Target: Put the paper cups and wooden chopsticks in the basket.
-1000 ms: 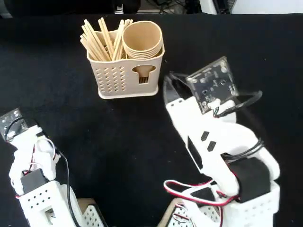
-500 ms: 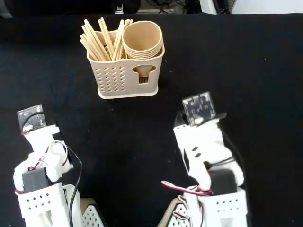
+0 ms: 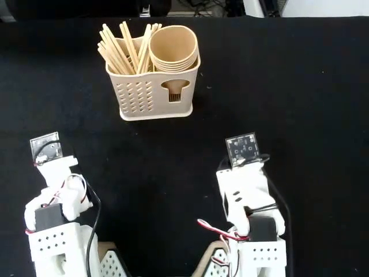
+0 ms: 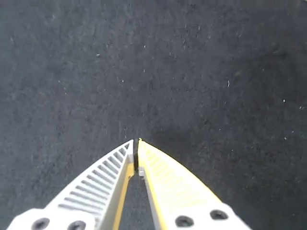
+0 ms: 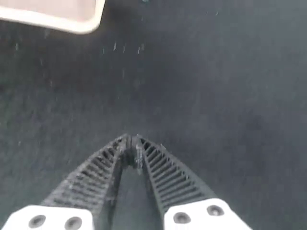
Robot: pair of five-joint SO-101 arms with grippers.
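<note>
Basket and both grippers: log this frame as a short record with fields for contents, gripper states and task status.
basket: upright on the black table, far side from the arms
paper cups: nested stack, in the compartment on the right arm's side
wooden chopsticks: bundle standing in the other compartment, tips fanned out
left gripper: shut, empty, over bare cloth
right gripper: shut, empty, apart from the basket
task status: cups and chopsticks sit in the basket
</note>
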